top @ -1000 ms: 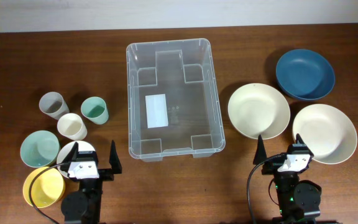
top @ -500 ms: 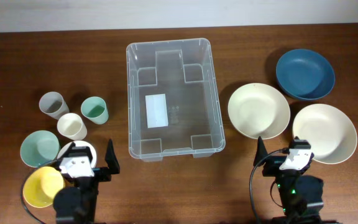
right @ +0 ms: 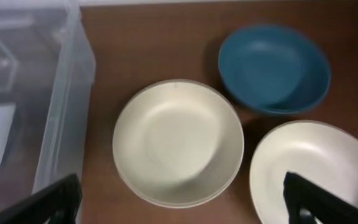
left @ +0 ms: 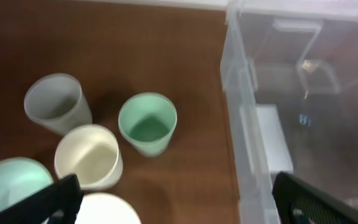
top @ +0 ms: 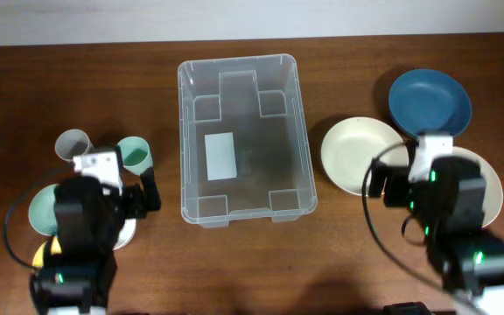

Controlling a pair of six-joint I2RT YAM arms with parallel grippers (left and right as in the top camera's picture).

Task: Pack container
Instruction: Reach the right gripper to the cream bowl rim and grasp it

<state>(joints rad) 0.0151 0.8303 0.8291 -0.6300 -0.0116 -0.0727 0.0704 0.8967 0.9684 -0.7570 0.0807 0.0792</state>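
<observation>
Container stayed where it was, in the middle of the wooden table, long side running near to far, and empty: only the white label showed through its clear base. None of the dishes had moved in the past second either. What changed was the arms. Both had been tucked low at the near edge; now they had swung up and out toward the far side, each over its own group of dishes. I judged that packing had not yet started and that both arms were lining up for a first pick.

The left gripper hung above the left cluster, slanting forward and down. Its jaws were spread wide with nothing between them. Ahead of it stood the grey cup, the green cup and the cream cup, close together but apart. The pale green bowl and a white bowl lay at the near edge of its view. The container's left wall rose just to the right of the green cup. From overhead, this arm hid the cream cup and most of the white bowl.

The right gripper was likewise wide open and empty, tilted down over the right group. The cream bowl lay directly ahead of it, just right of the container. The blue bowl sat farther off, and a second cream bowl to the right.
</observation>
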